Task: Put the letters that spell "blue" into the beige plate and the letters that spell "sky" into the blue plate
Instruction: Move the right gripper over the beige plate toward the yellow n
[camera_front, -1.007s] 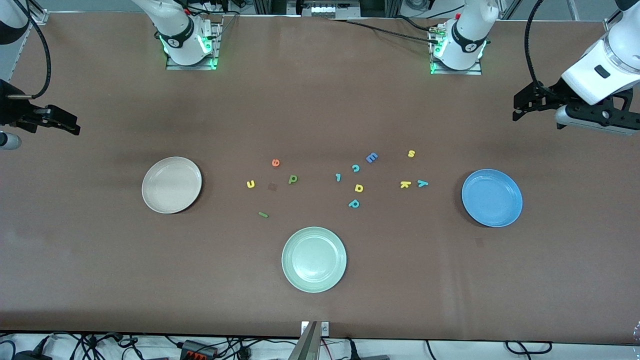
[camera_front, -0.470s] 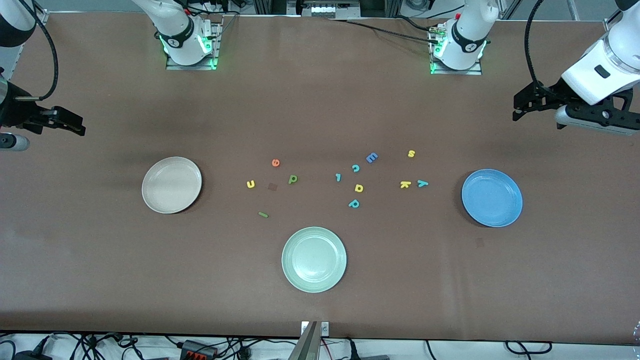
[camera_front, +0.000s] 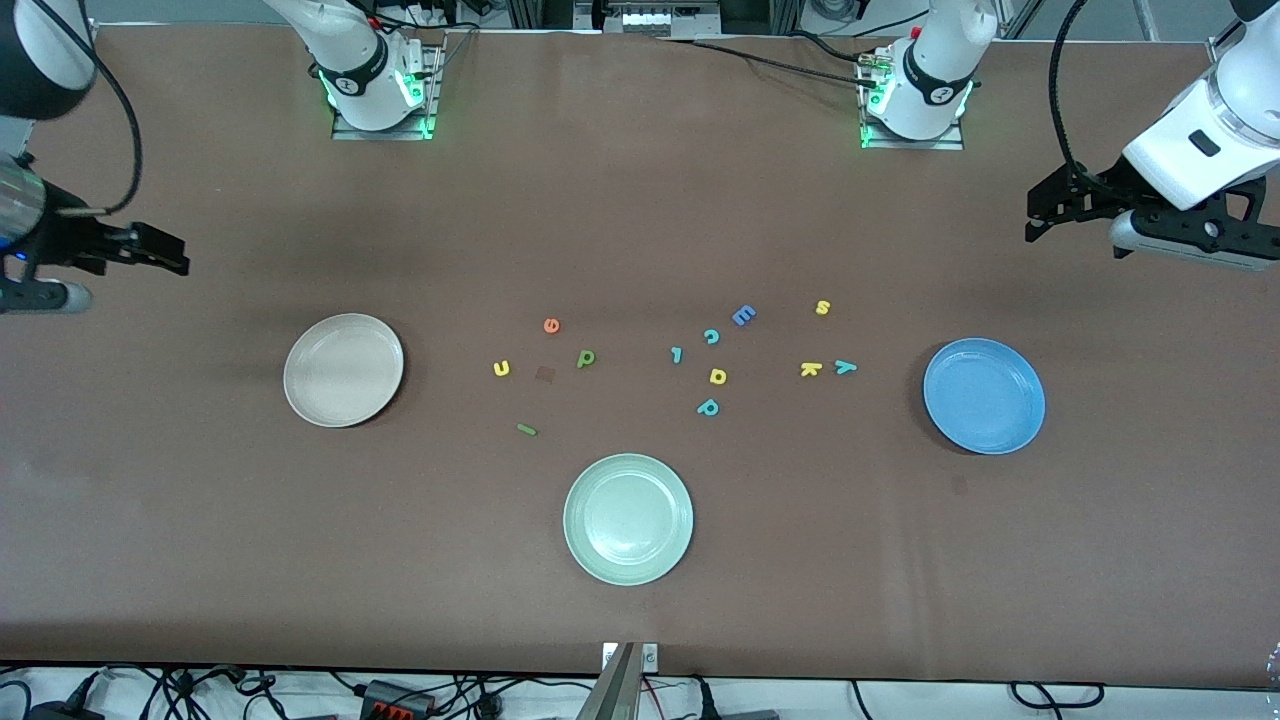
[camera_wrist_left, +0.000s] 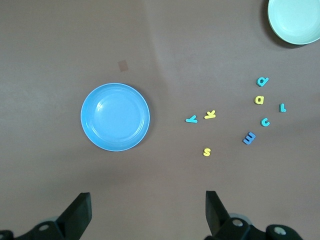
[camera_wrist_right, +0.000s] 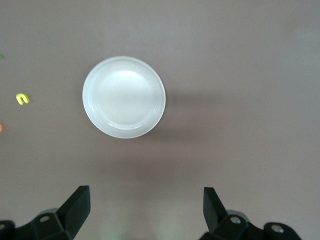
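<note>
High front camera faces robots, wrist cameras look down, the left seeing blue plate (camera_front: 984, 396)

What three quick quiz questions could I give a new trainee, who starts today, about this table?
1. True or false: the blue plate already holds a letter.
2. Which lies nearer the front camera, the green l or the orange e?
3. Are the left gripper and right gripper open or shut?

Key: 1 false, it holds nothing. 2 the green l. 3 both open, holding nothing.
</note>
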